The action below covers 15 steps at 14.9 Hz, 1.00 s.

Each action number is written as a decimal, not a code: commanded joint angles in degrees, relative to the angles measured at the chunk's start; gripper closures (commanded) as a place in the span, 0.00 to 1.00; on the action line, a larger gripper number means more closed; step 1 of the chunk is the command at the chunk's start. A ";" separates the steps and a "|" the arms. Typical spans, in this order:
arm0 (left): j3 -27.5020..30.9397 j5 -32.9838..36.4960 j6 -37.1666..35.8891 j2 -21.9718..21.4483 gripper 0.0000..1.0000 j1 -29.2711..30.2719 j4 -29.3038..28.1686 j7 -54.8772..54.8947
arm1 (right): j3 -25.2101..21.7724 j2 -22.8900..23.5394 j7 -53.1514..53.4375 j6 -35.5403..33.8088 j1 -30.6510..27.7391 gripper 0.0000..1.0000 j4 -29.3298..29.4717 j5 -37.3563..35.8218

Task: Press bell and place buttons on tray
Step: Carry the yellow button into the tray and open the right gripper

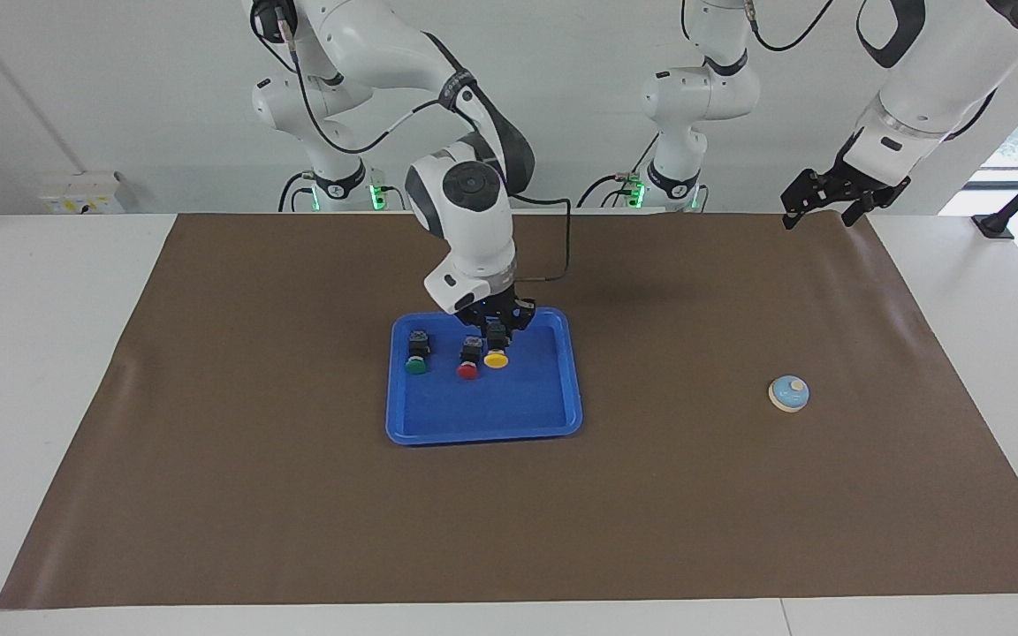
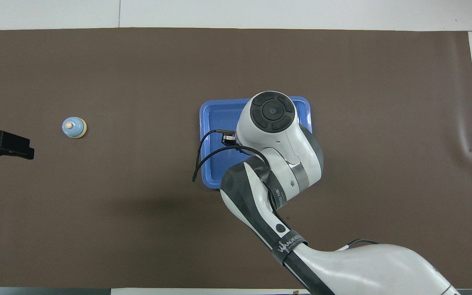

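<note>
Two arms, one tray, three buttons, one bell, one brown mat covering the table.

Right gripper is over the tray, fingers clamped on the black body of the yellow button, cap pointing away from the robots. Whether that button touches the tray floor can't be told. In the overhead view the right arm's wrist covers the gripper and all three buttons; only parts of the tray rim and floor show there.

Green button lies in the tray at the part toward the right arm's end, on its side, cap away from the robots. Red button lies in the tray beside it, same pose. The yellow button is held just beside the red one, toward the left arm's end. So two buttons are loose in the tray and one is gripped.

Tray sits mid-mat, flat.

Bell stands on the mat well apart from the tray, toward the left arm's end, upright, nothing touching it; also seen from overhead.

Left gripper waits raised over the mat edge at its own end, fingers spread open, holding nothing; its tip shows from overhead.
</note>
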 commanded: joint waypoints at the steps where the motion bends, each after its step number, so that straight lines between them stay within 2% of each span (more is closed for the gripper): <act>1: -0.12 0.92 -0.47 -0.03 0.00 0.19 0.17 0.27 | -0.12 2.81 0.87 2.15 -0.16 1.00 1.74 0.52; 5: -0.12 0.92 -0.47 -0.03 0.00 0.19 0.17 0.27 | -0.12 4.13 2.45 2.68 1.15 1.00 1.56 0.34; 8: -0.12 0.92 -0.47 -0.03 0.00 0.19 0.17 0.27 | -0.21 4.13 3.42 6.98 2.47 0.98 -1.50 0.25; 9: -0.12 0.92 -0.47 -0.03 0.00 0.19 0.17 0.27 | -0.12 4.05 3.42 7.08 2.47 0.96 -1.95 0.25; 10: -0.12 0.92 -0.47 -0.03 0.00 0.19 0.17 0.27 | -0.12 4.04 3.42 7.16 2.47 0.90 -1.95 0.25; 12: -0.12 0.92 -0.47 0.06 0.00 0.19 0.17 0.27 | -0.12 4.04 3.42 7.25 2.47 0.73 -2.13 0.25; 13: -0.12 0.92 -0.47 -0.03 0.00 0.19 0.17 0.27 | -0.12 3.87 3.42 7.25 2.47 0.60 -2.56 0.17; 14: -0.12 0.92 -0.47 -0.03 0.00 0.19 0.17 0.27 | -0.21 3.87 3.42 7.25 2.47 0.28 -2.66 0.17; 15: -0.12 0.92 -0.47 -0.03 0.00 0.19 0.17 0.27 | -0.21 3.78 3.42 6.99 2.47 0.00 -2.66 0.17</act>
